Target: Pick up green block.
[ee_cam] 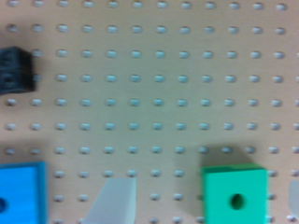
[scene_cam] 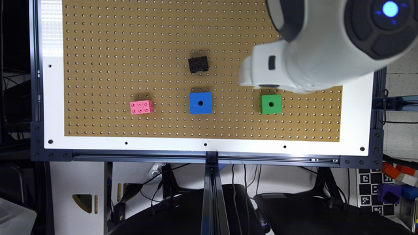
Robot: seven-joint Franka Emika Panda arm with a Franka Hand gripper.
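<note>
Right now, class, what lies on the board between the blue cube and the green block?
Nothing: in the exterior view, only bare pegboard separates the blue cube from the green block.

Wrist view, blurred throughout: bright green holed cube (ee_cam: 235, 195), blue holed cube (ee_cam: 21, 193) and black studded brick (ee_cam: 16, 69) are each cropped by picture edges.

Wrist view, blurred. Two pale fingertips (ee_cam: 114, 200) spread wide over the pegboard surface (ee_cam: 159, 88), nothing gripped. Green block (ee_cam: 235, 195), round dark hole in its top face, sits in the gap between the jaws, nearer one finger. Blue cube (ee_cam: 21, 192) lies outside the jaws. Black brick (ee_cam: 16, 69) well beyond them.
</note>
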